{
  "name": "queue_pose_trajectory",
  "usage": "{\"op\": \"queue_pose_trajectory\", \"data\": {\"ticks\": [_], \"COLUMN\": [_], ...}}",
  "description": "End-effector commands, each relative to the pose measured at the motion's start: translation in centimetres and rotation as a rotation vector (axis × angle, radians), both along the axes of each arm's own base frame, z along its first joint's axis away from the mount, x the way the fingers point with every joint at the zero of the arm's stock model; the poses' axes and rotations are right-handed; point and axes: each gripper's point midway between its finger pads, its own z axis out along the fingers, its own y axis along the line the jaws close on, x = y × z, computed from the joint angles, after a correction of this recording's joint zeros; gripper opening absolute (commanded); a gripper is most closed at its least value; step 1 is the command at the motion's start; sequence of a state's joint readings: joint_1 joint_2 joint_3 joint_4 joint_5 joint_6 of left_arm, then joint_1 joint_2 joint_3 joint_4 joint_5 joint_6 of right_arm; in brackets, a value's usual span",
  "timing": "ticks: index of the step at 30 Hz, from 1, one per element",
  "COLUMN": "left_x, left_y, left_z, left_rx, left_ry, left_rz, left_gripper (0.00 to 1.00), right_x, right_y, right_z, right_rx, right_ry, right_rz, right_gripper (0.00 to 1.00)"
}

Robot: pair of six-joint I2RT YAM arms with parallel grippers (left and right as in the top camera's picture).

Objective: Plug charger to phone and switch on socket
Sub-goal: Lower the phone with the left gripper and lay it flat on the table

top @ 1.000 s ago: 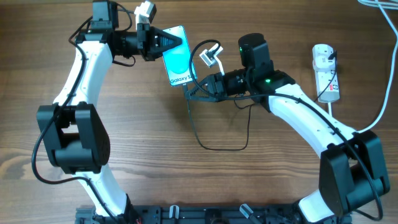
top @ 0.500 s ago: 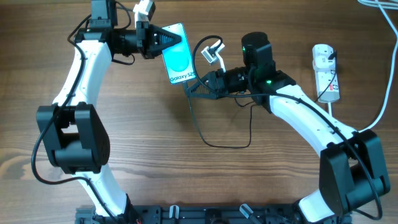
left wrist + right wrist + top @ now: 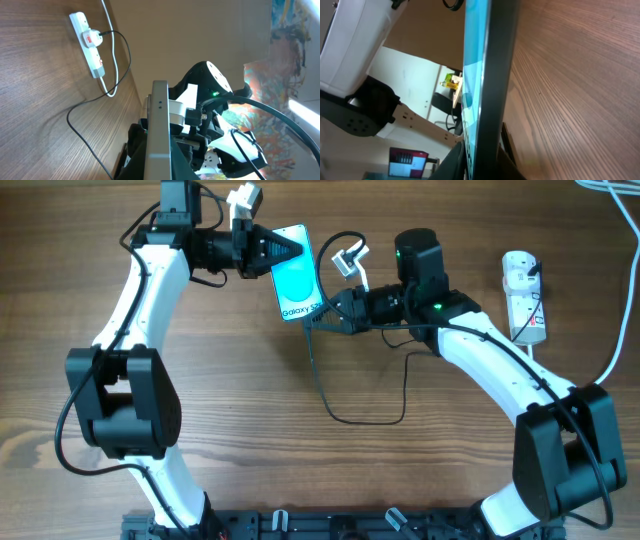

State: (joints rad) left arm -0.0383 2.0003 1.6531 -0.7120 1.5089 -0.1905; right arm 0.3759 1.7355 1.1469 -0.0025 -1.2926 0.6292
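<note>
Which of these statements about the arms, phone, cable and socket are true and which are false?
1. The left gripper is clamped on the phone. True.
2. The phone lies flat and untouched on the table. False: the left gripper holds it by one end.
3. The right gripper is pressing a switch on the socket. False: it is at the phone's lower end, well apart from the socket.
4. The charger loops over the table between the two arms. True.
</note>
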Motion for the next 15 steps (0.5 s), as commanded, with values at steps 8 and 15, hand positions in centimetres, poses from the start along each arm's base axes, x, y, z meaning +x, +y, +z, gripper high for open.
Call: {"op": "queue_pose_trajectory", "data": {"ticks": [8,15], "left_x": [-0.6,-1.6], "left_y": [0.7,-0.6], "left_z": [-4.8,-10.2], "left_rx": [0.323,0.558], "left_ry": [0.07,0.101], "left_rz": [0.104,0.067], "left_gripper": [0.04,0.04], "right_x": [3.3,5.7], "right_y": [-2.6,-5.4], "right_z": [-0.2,-7.1], "right_rx": [-0.014,-0.361], "right_ry": [-0.107,-0.018], "right_rz": [-0.101,-0.344], "right_gripper": [0.37,0.38]}}
